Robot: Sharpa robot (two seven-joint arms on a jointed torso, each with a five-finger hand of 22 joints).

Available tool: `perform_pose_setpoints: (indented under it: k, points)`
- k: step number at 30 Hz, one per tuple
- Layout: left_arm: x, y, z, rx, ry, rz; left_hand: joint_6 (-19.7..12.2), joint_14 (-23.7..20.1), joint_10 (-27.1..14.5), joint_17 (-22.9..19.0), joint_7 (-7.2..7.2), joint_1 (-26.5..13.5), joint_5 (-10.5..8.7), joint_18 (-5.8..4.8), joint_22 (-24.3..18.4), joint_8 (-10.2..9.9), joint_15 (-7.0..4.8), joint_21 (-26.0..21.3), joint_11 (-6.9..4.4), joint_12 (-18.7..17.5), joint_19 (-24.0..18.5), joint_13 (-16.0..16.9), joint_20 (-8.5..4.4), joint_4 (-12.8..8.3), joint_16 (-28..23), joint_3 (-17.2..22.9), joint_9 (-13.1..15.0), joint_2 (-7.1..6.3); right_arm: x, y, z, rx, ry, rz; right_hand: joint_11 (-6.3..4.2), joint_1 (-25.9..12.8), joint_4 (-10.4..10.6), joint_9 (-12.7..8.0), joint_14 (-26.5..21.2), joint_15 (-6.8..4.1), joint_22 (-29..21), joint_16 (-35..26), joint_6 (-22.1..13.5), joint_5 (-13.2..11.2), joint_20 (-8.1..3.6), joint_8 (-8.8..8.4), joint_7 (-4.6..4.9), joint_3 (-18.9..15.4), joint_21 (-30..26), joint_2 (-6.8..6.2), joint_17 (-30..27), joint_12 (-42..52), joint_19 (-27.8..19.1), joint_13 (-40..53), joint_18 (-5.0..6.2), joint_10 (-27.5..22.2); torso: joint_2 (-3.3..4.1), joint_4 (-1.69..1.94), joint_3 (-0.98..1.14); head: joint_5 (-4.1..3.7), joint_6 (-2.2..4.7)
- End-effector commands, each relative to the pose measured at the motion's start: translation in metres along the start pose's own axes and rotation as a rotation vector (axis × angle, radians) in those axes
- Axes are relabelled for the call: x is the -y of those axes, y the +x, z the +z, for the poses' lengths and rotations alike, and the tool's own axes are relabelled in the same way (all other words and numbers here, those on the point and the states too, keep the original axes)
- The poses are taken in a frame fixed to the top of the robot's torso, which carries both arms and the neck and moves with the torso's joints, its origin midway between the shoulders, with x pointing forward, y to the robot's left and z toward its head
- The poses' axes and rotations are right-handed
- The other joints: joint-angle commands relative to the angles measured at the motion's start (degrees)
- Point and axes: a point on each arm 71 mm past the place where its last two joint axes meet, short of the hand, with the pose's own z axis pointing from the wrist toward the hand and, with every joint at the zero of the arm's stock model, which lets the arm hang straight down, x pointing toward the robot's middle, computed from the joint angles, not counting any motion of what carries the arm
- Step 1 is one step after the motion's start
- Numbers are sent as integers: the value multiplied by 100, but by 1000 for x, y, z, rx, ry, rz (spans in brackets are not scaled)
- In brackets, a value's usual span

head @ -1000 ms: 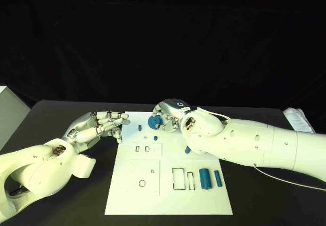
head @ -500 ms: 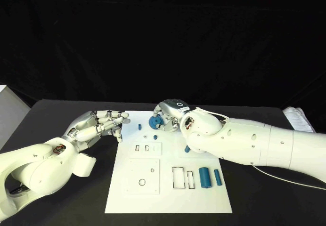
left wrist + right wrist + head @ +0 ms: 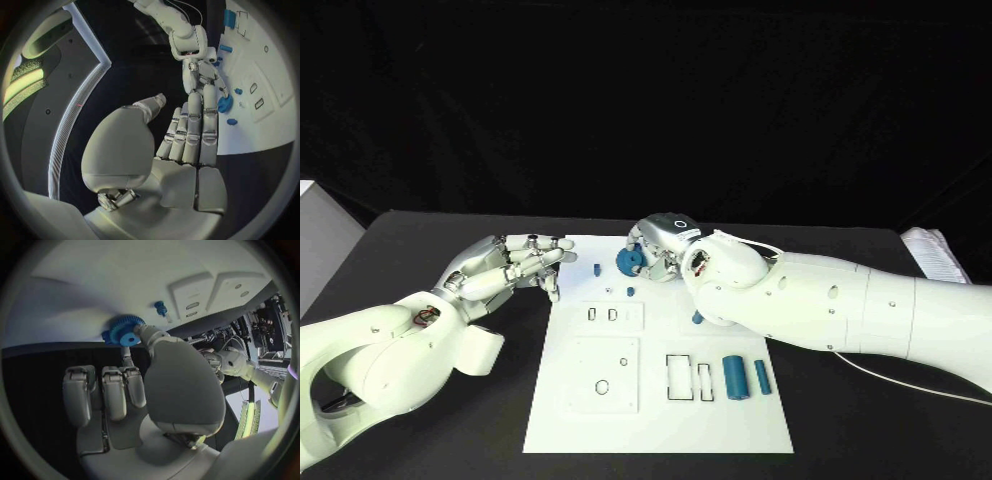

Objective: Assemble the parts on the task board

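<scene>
Right hand [image 3: 664,246]: reaches across the task board [image 3: 661,420] toward its 12 o'clock edge, pinching a blue gear [image 3: 630,258] just above the board. Left hand [image 3: 514,264]: at the board's 10 o'clock corner, fingers apart, holding nothing. Two blue cylinders [image 3: 734,379] lie at the board's 4 o'clock, on the board itself.
</scene>
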Motion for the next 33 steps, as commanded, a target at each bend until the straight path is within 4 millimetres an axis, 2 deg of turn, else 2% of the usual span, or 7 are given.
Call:
perform_pose_setpoints:
  k: [1,11,13,15,18,22,33]
  points:
    - [1,3,0,-24,7,-4,-37,-27,-43,4,41,-9,-3,76,8,-37,-5,20,-15,-16,-40,0,17,-27,26,6,7,13,1,4,0,-14,7,-14,-32,-46,-7,12,586,-40,1235,21,31,-31,-38,13,-1,43,20,31,1506,-10,474,1166,-95,294,0,1,3,0,5]
    - [1,2,0,-23,6,-3,-37,-27,-43,4,41,-9,-3,76,8,-37,-5,20,-15,-16,-40,0,17,-27,26,6,7,13,0,4,0,-3,2,1,24,-274,12,-42,586,6,1212,21,-197,-232,-3,-113,63,65,-2,-22,1506,-104,460,1076,-89,203,1,-2,4,8,15]
    - [1,2,0,-23,6,-3,-37,-27,-43,4,41,-9,-3,76,8,-37,-5,20,-15,-16,-40,0,17,-27,26,6,7,13,0,4,0,-5,1,8,42,-402,57,-61,586,23,1212,21,-257,-478,15,-153,75,-21,-4,-37,1506,-133,458,1049,-88,176,-1,-4,4,12,14]
    - [1,2,0,-23,6,-3,-37,-27,-43,4,41,-9,-3,76,8,-37,-5,20,-15,-16,-40,0,17,-27,26,6,7,13,1,4,0,-9,0,13,55,-533,128,-93,586,35,1211,21,-346,-505,27,-206,90,-150,-7,-44,1506,-150,457,1034,-87,160,1,-3,5,14,13]
    - [1,2,0,-25,6,-4,-37,-27,-43,4,41,-9,-3,76,8,-37,-5,20,-15,-16,-40,0,17,-27,26,6,7,13,1,5,0,-23,-1,21,75,-785,354,-154,586,56,1212,21,-411,-578,51,-262,107,-610,-10,68,1506,-159,456,1032,-87,152,3,-6,7,19,7]
    - [1,1,0,-25,6,-2,-45,-39,-60,-4,42,-9,-2,79,49,-42,-2,90,-12,-11,-97,4,25,-36,37,8,15,28,2,7,-1,-43,0,30,86,-855,512,-197,586,69,1226,21,-409,-425,64,-277,116,-1085,-1,197,1506,-163,461,1035,-90,148,2,-7,8,20,0]
    - [0,-3,0,-17,6,3,-48,-41,-63,-5,41,4,-2,80,55,-44,-3,100,-13,-11,-105,4,25,-44,38,20,16,39,7,8,-3,-67,12,38,71,-919,523,-212,586,59,1232,21,-324,-209,59,-234,99,-1200,3,369,1506,-142,464,1061,-91,172,2,-3,11,23,-12]
